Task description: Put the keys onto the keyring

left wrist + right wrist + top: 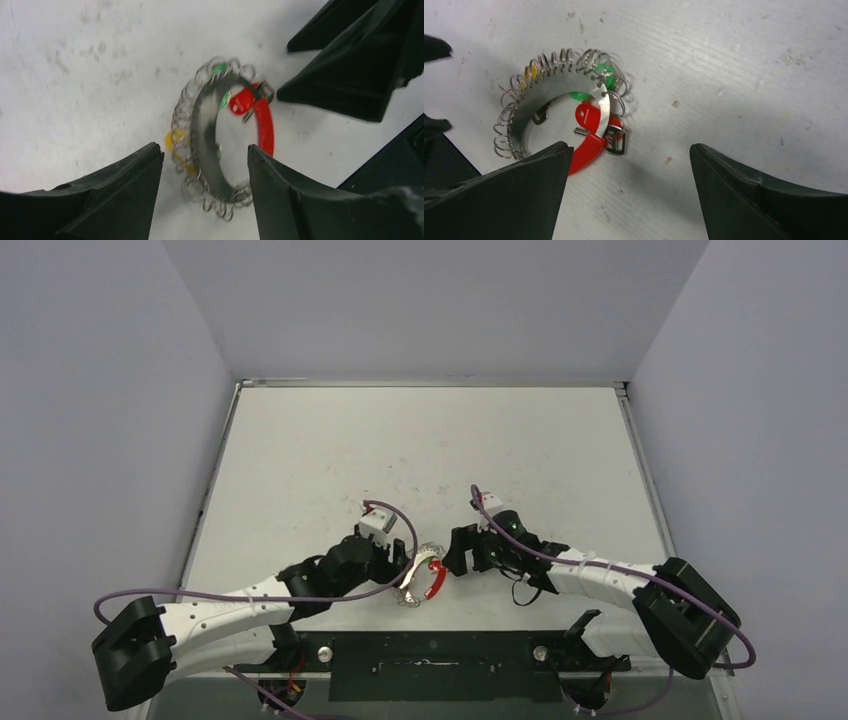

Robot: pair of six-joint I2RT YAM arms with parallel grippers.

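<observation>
**Keyring lying btw. two open grippers**

The round keyring of flat, shiny metal band is lying on the white, lightly stained table top, near the front edge and btw. the two arms. Many small wire loops are running along its outer rim like a spring. A smooth red plastic arc is closing one part of the rim; in the top view this arc is facing the right arm. In the top view the ring is showing as a narrow oval, w/ its long axis running from the near side to the far side and leaning a little to the right. Whether it is flat or tilted, I cannot tell.

The tiny silver keys with coloured plastic tags are sitting at the ring. The red tag is inside the hoop beside the arc, the green tag is among the loops, and the yellow tag is at the outer side.

The left gripper is keeping its black fingers spread w/ one end of the ring btw. them; contact cannot be seen. The right gripper is spread wide and gripping nothing, w/ the ring just beside one finger.
</observation>
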